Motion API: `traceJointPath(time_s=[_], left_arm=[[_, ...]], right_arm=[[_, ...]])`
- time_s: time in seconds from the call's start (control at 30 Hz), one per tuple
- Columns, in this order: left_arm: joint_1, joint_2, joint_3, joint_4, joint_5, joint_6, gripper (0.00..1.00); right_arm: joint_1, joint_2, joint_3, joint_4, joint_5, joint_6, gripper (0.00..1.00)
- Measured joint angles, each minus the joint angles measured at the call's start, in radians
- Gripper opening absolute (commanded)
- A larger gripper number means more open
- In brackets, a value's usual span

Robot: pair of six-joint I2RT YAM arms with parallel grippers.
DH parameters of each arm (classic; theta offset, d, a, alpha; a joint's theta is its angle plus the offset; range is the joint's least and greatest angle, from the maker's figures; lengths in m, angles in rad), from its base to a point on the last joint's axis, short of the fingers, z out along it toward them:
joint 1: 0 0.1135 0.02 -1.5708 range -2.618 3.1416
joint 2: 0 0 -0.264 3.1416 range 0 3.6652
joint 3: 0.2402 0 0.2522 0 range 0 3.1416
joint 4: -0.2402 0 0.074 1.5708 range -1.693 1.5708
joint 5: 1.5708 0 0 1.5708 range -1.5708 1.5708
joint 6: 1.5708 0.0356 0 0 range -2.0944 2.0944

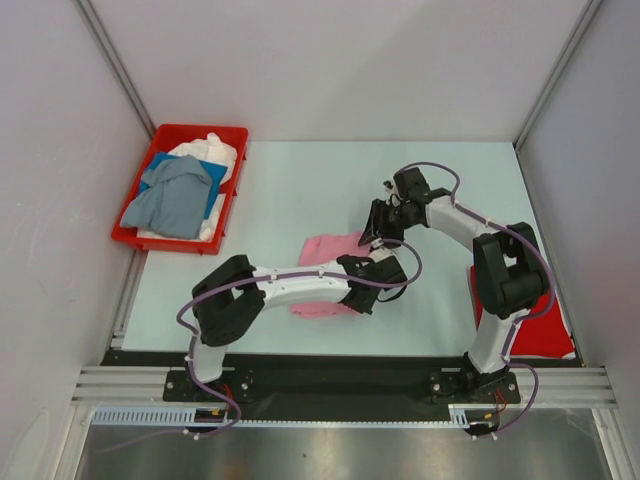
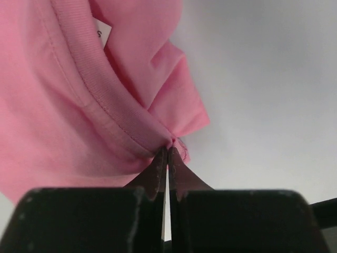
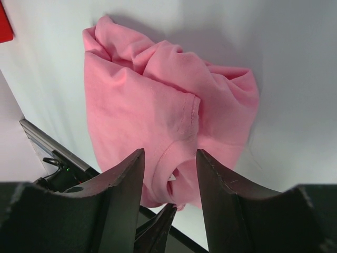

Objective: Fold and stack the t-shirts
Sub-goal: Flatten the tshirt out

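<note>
Left hand [image 2: 167, 152] is pinching the pink t-shirt [image 3: 158, 105] by its collar rib, mid desk [image 1: 300, 180]. Right hand [image 3: 169, 157] is hovering half open and empty, with the bunched shirt lying directly below it.

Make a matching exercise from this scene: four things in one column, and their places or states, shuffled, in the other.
Things:
1. pink t-shirt
2. grey-blue t-shirt
3. red t-shirt
4. right claw

Places or states:
A. open, above pink cloth
B. draped over other shirts in the red bin
C. pinched by the left claw, in the middle of the table
D. at the table's near right corner

Pairs: 1-C, 2-B, 3-D, 4-A.
</note>
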Motion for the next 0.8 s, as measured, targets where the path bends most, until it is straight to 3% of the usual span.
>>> traceJointPath(time_s=[0.13,0.2,0.43,0.8], left_arm=[[-0.002,-0.048,-0.029,0.003,-0.015,0.0,0.01],[-0.003,-0.124,-0.074,0.007,-0.018,0.0,0.0],[0.015,-0.429,-0.202,0.066,0.009,0.0,0.0],[0.062,-0.459,-0.272,0.093,0.047,0.0,0.0]], right_arm=[[0.003,0.0,0.0,0.008,-0.007,0.012,0.52],[0.006,0.0,0.0,0.014,-0.008,0.033,0.61],[0.031,-0.008,-0.005,0.025,-0.004,0.096,0.61],[0.051,-0.009,-0.005,0.04,0.006,0.139,0.56]])
